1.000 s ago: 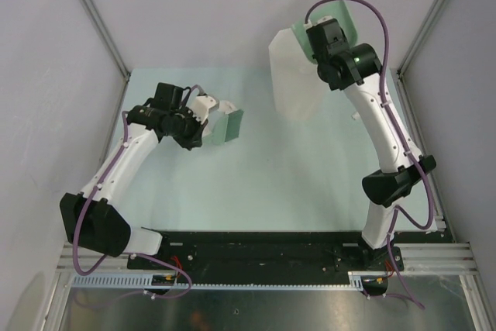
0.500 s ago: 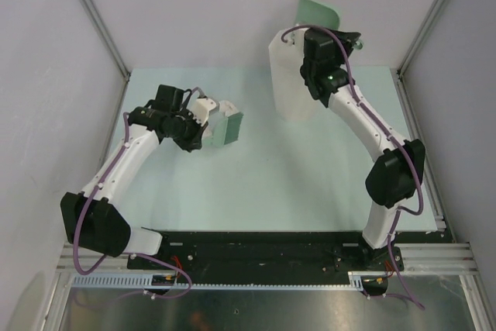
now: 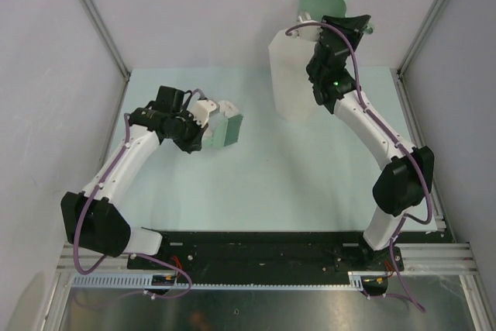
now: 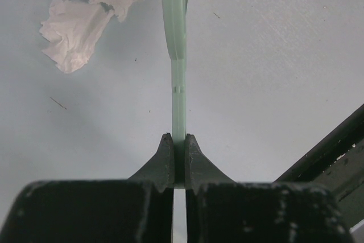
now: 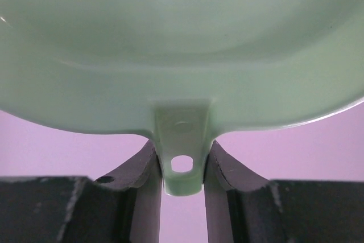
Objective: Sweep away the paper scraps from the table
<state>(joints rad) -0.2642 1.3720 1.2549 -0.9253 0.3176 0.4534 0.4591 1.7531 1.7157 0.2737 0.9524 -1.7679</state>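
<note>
Two paper scraps (image 4: pixel 85 21) on the left half of the table (image 4: pixel 273 55), just beside the sweeper (image 4: pixel 178 55) clamped in left gripper (image 4: pixel 178 143). Light, soft: push, don't pinch. Right gripper (image 5: pixel 181 157) clamps dustpan (image 5: pixel 182 38) handle.

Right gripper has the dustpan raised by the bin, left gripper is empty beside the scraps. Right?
Not quite. The left gripper is not empty: the left wrist view shows it shut on a thin green sweeper, with the scraps beside it. The right gripper does hold the dustpan raised by the bin.
</note>
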